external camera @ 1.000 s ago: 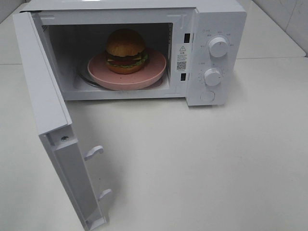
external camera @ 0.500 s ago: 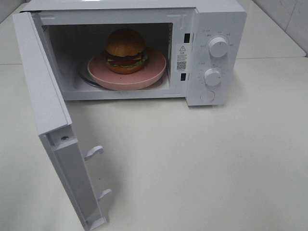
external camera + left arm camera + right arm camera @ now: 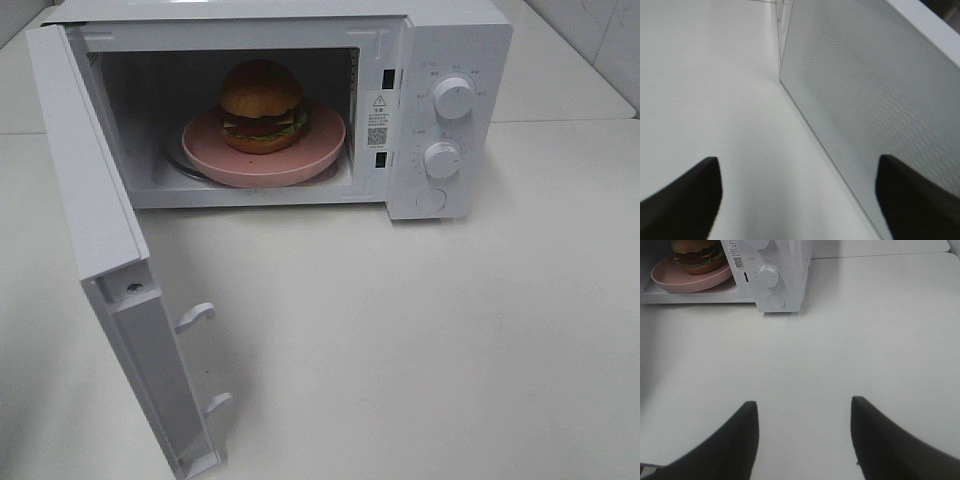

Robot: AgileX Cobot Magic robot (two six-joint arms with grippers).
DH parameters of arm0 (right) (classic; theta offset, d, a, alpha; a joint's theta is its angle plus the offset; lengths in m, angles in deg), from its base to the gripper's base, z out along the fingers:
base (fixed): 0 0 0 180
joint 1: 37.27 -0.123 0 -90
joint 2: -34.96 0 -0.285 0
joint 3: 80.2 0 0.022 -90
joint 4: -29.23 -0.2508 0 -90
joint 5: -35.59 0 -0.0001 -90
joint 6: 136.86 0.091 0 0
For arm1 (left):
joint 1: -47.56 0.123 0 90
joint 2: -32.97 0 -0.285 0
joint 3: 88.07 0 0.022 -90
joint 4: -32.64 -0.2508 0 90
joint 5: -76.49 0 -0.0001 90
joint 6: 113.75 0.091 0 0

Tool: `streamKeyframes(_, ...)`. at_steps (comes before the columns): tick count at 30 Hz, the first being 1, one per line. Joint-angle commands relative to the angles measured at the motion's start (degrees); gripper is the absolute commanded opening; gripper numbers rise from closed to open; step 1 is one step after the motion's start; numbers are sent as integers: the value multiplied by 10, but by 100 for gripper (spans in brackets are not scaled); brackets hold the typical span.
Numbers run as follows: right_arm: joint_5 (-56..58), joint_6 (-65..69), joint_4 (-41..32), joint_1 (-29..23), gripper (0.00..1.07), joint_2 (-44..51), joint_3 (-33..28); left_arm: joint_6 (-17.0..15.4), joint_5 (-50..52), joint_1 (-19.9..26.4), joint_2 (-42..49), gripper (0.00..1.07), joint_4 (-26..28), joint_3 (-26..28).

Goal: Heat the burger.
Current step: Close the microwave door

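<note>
The burger [image 3: 261, 105], with a golden-brown bun, lettuce and cheese, sits on a pink plate [image 3: 318, 142] inside the white microwave [image 3: 455, 40]. The microwave door [image 3: 90, 190] is swung wide open to the left. In the right wrist view the burger [image 3: 696, 254] and plate [image 3: 670, 279] show far from my right gripper [image 3: 805, 440], which is open and empty over the bare table. My left gripper [image 3: 797, 200] is open and empty, close beside the outer face of the door [image 3: 875, 100]. Neither gripper shows in the exterior high view.
The microwave has two white knobs [image 3: 454, 99] [image 3: 441, 159] and a round button [image 3: 431, 199] on its right panel. The door's latch hooks [image 3: 195, 316] stick out over the white table [image 3: 420, 340].
</note>
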Motion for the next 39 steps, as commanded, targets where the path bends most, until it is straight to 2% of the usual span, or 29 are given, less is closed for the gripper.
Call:
streamKeyframes(1, -7, -2, 2, 3, 55, 14, 1, 1, 41, -3, -42, 48, 17, 3)
streamKeyframes(2, -7, -2, 2, 3, 55, 14, 1, 1, 63, -3, -81, 26, 32, 3)
streamKeyframes(3, -7, -2, 2, 3, 55, 14, 1, 1, 63, -3, -81, 26, 32, 3)
streamKeyframes(5, -7, -2, 2, 3, 55, 14, 1, 2, 104, -3, -133, 2, 52, 3)
streamKeyframes(6, -7, -2, 2, 3, 55, 14, 1, 2, 104, -3, -133, 2, 52, 3)
streamKeyframes(8, -7, -2, 2, 3, 55, 14, 1, 36, 146, -3, -186, 0, 86, 4)
streamKeyframes(9, -7, -2, 2, 3, 55, 14, 1, 36, 146, -3, -186, 0, 86, 4)
streamKeyframes(10, -7, -2, 2, 3, 55, 14, 1, 72, 167, -3, -222, 0, 125, 4)
streamKeyframes(11, -7, -2, 2, 3, 55, 14, 1, 72, 167, -3, -222, 0, 125, 4)
streamKeyframes(12, -7, -2, 2, 3, 55, 14, 1, 119, 180, -3, -253, 0, 172, 4)
streamKeyframes(13, -7, -2, 2, 3, 55, 14, 1, 150, 182, -3, -269, 0, 201, 6)
streamKeyframes(14, -7, -2, 2, 3, 55, 14, 1, 150, 182, -3, -269, 0, 201, 6)
streamKeyframes(15, -7, -2, 2, 3, 55, 14, 1, 218, 178, -3, -296, 0, 253, 11)
streamKeyframes(16, -7, -2, 2, 3, 55, 14, 1, 254, 172, -3, -310, 0, 282, 15)
streamKeyframes(17, -7, -2, 2, 3, 55, 14, 1, 254, 172, -3, -310, 0, 282, 15)
streamKeyframes(18, -7, -2, 2, 3, 55, 14, 1, 318, 159, -3, -333, 0, 339, 23)
streamKeyframes(19, -7, -2, 2, 3, 55, 14, 1, 352, 152, -3, -343, 0, 366, 27)
streamKeyframes(20, -7, -2, 2, 3, 55, 14, 1, 352, 152, -3, -343, 0, 366, 27)
streamKeyframes(21, -7, -2, 2, 3, 55, 14, 1, 413, 140, -3, -360, 0, 415, 34)
streamKeyframes(22, -7, -2, 2, 3, 55, 14, 1, 443, 135, -3, -367, 0, 438, 35)
streamKeyframes(23, -7, -2, 2, 3, 55, 14, 1, 443, 135, -3, -367, 0, 438, 35)
streamKeyframes(25, -7, -2, 2, 3, 55, 14, 1, 563, 85, -3, -399, 0, 531, 42)
streamKeyframes(26, -7, -2, 2, 3, 55, 14, 1, 563, 85, -3, -399, 0, 531, 42)
streamKeyframes(27, -7, -2, 2, 3, 55, 14, 1, 585, 74, -3, -409, 0, 550, 44)
streamKeyframes(28, -7, -2, 2, 3, 55, 14, 1, 630, 56, -3, -429, 0, 590, 46)
streamKeyframes(31, -7, -2, 2, 3, 55, 14, 1, 642, 50, -3, -436, 0, 605, 48)
streamKeyframes(33, -7, -2, 2, 3, 55, 14, 1, 667, 38, -3, -461, 0, 635, 56)
streamKeyframes(37, -7, -2, 2, 3, 55, 14, 1, 674, 40, -14, -481, 0, 639, 69)
streamKeyframes(39, -7, -2, 3, 3, 55, 14, 1, 689, 62, -60, -500, 0, 639, 92)
